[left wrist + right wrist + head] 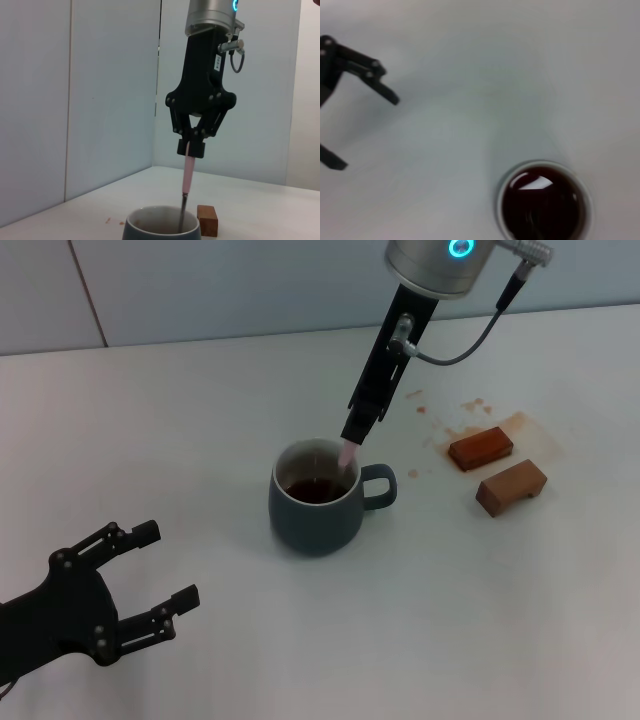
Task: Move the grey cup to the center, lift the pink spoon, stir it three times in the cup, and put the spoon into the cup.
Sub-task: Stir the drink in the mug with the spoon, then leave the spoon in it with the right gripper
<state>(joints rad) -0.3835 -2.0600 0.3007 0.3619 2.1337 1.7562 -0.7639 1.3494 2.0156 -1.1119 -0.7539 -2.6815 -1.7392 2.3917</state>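
The grey cup (pixel 318 504) stands near the middle of the white table, handle toward the right, with dark brown liquid inside (pixel 543 203). Directly above it my right gripper (pixel 352 437) is shut on the pink spoon (pixel 347 455), holding it upright by the top of its handle. In the left wrist view the pink handle (pixel 188 176) hangs from the right gripper (pixel 190 148) and the metal neck dips inside the cup (pixel 162 228). My left gripper (pixel 162 565) rests open near the table's front left, well away from the cup.
Two brown rectangular blocks (pixel 481 448) (pixel 511 486) lie to the right of the cup, among brown spill stains (pixel 450 420). A pale wall runs behind the table's far edge.
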